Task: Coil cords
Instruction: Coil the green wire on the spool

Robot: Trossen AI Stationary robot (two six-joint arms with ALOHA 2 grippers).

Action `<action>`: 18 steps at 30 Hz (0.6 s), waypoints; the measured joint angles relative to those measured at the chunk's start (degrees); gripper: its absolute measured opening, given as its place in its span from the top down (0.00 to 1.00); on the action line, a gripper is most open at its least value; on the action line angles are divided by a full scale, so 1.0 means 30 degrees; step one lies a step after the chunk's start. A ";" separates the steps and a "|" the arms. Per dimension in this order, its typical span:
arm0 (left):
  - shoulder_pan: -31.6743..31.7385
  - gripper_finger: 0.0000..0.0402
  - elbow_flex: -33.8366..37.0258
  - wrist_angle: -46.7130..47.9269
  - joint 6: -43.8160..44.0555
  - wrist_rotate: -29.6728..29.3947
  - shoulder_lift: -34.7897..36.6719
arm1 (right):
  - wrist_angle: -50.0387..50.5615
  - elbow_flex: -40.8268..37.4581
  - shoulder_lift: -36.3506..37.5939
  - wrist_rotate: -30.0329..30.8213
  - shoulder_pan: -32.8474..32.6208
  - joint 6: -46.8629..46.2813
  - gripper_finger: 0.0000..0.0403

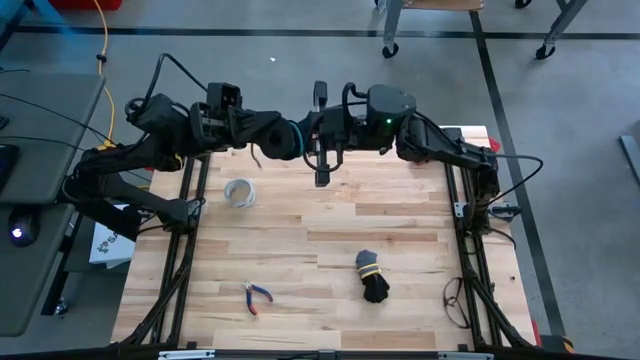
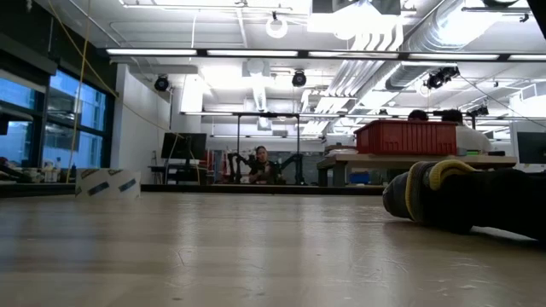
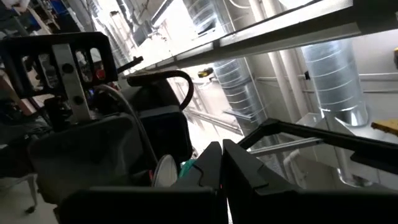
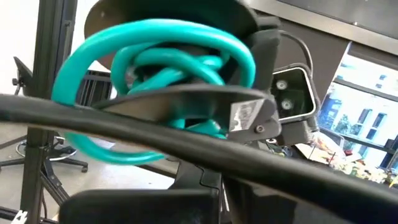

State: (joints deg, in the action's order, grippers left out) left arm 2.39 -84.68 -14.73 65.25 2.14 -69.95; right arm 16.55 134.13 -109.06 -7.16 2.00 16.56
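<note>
Over the table's far edge: both arms are meeting in mid-air.
Green cord (image 4: 155, 68): hanging coiled, well above the wood.
Left gripper (image 1: 285, 138): pinching the coil, it seems.
Right gripper (image 1: 322, 135): pressing close; its fingers are shut.
Black bundle (image 1: 373, 280): lying near the front.

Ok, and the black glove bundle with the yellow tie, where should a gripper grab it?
At the yellow tie, where the black glove bundle looks cinched narrowest, straight down from above, fingers across its width: it lies flat on the table. The left gripper is shut on the green cord, so probably use the right gripper.
</note>
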 joint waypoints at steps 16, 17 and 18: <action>0.0554 1.00 0.0029 -0.1839 -0.4047 -0.1896 -0.0044 | 0.0530 0.0022 -0.0007 -0.1665 0.0007 -0.1513 1.00; 0.0567 1.00 0.0029 -0.1820 -0.4393 -0.2032 -0.0044 | 0.0433 0.0022 -0.0007 -0.1801 0.0001 -0.1528 1.00; 0.0580 1.00 0.0032 -0.1828 -0.4837 -0.2180 -0.0046 | 0.0342 0.0022 -0.0014 -0.1976 0.0000 -0.1616 1.00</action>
State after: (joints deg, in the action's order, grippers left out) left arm 4.13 -84.59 -20.22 50.73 -4.40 -70.09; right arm 17.58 134.19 -109.10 -13.09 2.00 11.71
